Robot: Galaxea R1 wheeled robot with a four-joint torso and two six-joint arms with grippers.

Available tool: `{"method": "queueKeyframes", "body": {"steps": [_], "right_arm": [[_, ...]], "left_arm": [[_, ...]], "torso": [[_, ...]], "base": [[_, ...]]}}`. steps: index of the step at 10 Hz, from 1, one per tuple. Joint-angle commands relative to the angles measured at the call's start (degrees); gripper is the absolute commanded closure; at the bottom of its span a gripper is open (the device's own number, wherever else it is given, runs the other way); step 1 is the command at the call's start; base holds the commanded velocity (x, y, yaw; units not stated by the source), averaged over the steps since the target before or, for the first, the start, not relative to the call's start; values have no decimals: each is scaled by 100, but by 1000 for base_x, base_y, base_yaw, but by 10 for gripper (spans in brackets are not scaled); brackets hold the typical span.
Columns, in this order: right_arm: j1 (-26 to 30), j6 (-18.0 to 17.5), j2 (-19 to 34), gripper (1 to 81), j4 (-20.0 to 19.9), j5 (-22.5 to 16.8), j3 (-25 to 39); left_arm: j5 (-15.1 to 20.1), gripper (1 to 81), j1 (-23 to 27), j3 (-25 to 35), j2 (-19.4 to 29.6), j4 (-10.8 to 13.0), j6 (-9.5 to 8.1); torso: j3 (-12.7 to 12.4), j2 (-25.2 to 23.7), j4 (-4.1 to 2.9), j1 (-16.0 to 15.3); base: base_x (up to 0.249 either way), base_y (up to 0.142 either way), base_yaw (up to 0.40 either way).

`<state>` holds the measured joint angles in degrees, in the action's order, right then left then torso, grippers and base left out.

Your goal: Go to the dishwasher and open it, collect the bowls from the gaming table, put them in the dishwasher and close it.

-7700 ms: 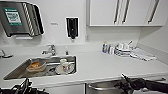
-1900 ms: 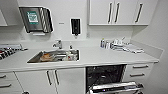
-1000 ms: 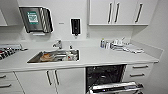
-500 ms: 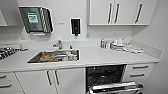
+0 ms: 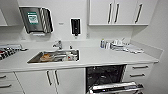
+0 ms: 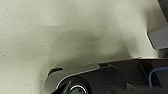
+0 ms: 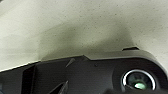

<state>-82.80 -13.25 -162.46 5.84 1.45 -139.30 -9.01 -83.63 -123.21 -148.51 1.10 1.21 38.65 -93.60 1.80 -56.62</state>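
Under the bench, right of centre: the dishwasher [image 5: 105, 77] stands open, dark interior exposed, its steel-lined door [image 5: 115, 87] dropped down toward the camera.
Bench: white bench top [image 5: 100, 58] running the width of the head view, white wall behind.
Sink: steel sink [image 5: 53, 56] set into the bench left of the dishwasher; dishes inside, kinds not clear; tap [image 5: 58, 44] at its back edge.
Right of bench: cluster of small items [image 5: 117, 45] against the wall, too blurred to name.
Far left: dark rack [image 5: 7, 51] at the bench edge.
Wall: paper towel dispenser [image 5: 36, 20] carrying a green label, text unreadable; dark soap dispenser [image 5: 75, 26] to its right, no legible marking.
Cabinets: white wall cabinets [image 5: 115, 12] with bar handles above; white doors [image 5: 50, 81] under the sink; drawers [image 5: 138, 71] right of the dishwasher.
Wrist views: pale speckled floor [image 6: 50, 37] beyond dark robot parts.
End effectors: cannot tell how far either is open, nor whether anything is held.
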Motion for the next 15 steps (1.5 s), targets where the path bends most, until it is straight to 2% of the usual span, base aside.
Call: {"method": "queueKeyframes", "body": {"steps": [1,4,5,8,12,13,15], "right_arm": [[285,42,-78,10,31,-233,-245],[268,51,-149,10,40,-242,-316],[268,59,-166,10,66,-242,-325],[224,59,-254,10,171,-259,-368],[118,59,-465,10,154,-242,-614],[118,59,-526,10,154,-233,-676],[109,59,-588,10,163,-241,-755]], "left_arm": [[268,10,34,-335,-268,22,-59],[356,10,17,-362,-285,-39,-68],[356,10,17,-371,-277,-39,-68],[356,10,17,-371,-338,-13,-68],[444,10,17,-757,-663,22,-59],[479,10,18,-984,-786,22,-59],[497,10,9,-1188,-927,31,-59]], "torso": [[0,0,0,0],[-2,0,0,2],[-2,571,0,372],[-5,789,0,529],[-5,1589,0,1049],[-212,1788,0,1176],[-364,2188,0,1430]], "base": [[0,0,0],[0,0,0],[0,0,0],[0,0,0],[0,0,0],[0,0,0],[0,0,0]]}}
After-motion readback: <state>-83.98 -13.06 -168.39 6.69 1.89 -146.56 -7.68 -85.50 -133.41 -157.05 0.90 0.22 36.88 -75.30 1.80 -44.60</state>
